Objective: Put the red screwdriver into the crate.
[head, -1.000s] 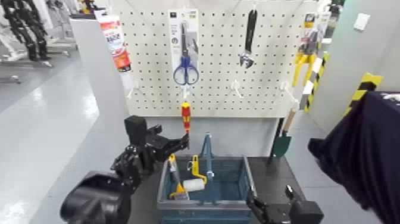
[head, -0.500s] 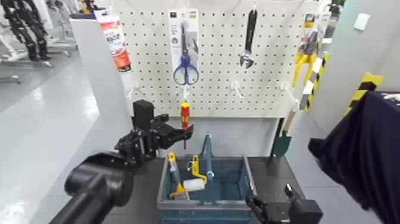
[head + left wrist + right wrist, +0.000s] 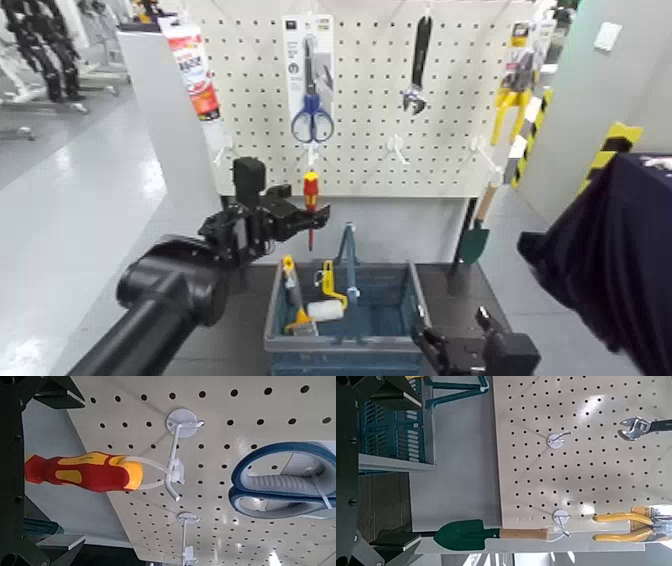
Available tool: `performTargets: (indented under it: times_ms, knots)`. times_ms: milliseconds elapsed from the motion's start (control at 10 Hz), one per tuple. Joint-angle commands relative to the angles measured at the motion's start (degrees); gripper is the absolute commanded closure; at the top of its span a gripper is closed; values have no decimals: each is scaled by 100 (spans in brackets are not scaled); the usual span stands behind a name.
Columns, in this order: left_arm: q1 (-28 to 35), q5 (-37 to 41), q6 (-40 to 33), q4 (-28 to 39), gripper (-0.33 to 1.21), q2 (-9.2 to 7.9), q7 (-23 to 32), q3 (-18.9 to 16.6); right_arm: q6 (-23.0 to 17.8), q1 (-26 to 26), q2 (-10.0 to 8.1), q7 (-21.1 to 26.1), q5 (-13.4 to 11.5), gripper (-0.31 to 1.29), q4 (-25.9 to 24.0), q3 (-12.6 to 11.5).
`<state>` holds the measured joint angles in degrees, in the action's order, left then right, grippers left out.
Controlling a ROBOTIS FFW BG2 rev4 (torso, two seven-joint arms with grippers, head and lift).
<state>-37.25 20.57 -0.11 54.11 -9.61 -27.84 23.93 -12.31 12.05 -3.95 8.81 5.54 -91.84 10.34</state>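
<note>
Change: we see the left gripper has moved closer to the pegboard since a second ago
Claw: we read it spread, flanking the red screwdriver; contact unclear
Screwdriver: hanging on its hook, above the crate
Right gripper: low by the crate; we cannot tell

The red screwdriver hangs upright from a hook on a pegboard, at about eleven o'clock from the crate and well above it. Its handle is red with yellow patches and a yellow end, handle uppermost, and the thin shaft points straight down. The crate is a rectangular blue-teal plastic box with a grey rim and a tall upright centre handle. It sits level on the dark table, open side up.
</note>
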Motion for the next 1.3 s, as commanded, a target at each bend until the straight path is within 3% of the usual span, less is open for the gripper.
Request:
performTargets:
  times_ms: [100,300,500,1100,1300]
  knots:
    - [-98,-1,-68,-155,22,47,-11,33,-9,-1,0,-2,9,14,8,3]
    - [-125,8,-41,-216,84,55,6,33,-9,-9,0,-2,9,14,8,-6]
    - [-125,43,-103,-216,112,55,15,15,-9,-18,-18,-2,9,14,0,-6]
    - [-37,52,-191,-111,119,55,-46,6,-35,-27,-35,-11,9,14,-9,-24]
    - [139,34,-41,232,119,29,-90,-73,-35,-18,-35,-11,9,14,-9,-32]
